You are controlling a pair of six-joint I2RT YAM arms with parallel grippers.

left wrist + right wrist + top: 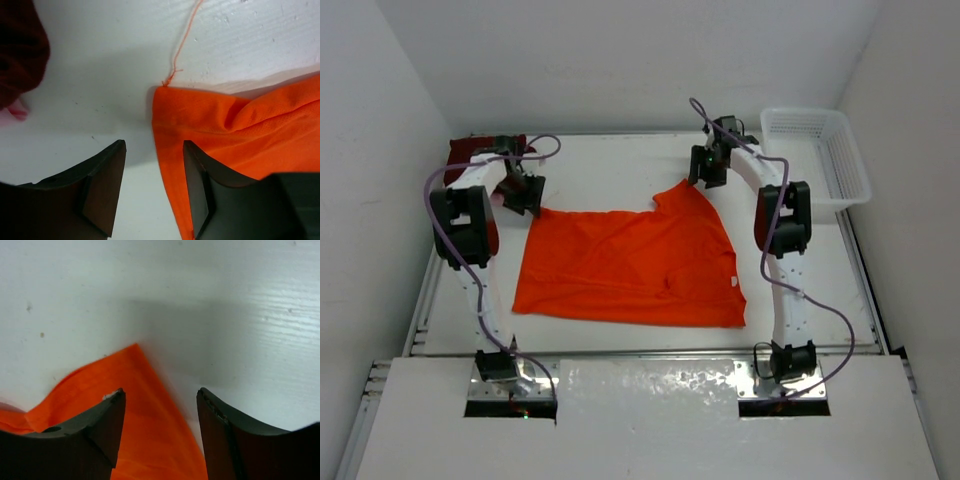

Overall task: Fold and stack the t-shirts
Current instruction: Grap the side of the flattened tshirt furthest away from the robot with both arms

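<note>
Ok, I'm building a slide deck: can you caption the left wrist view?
Open left gripper poised at the corner of the orange t-shirt, a loose thread trailing onto the white table.

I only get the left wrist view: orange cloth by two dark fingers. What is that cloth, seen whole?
Observer: An orange t-shirt, spread flat on the table; the left gripper is at its far left corner.
Operator: And the other gripper?
Observer: The right gripper is open over the shirt's far right corner.
Operator: That dark red stuff at my left edge?
Observer: A maroon t-shirt, bunched in the table's far left corner.
</note>
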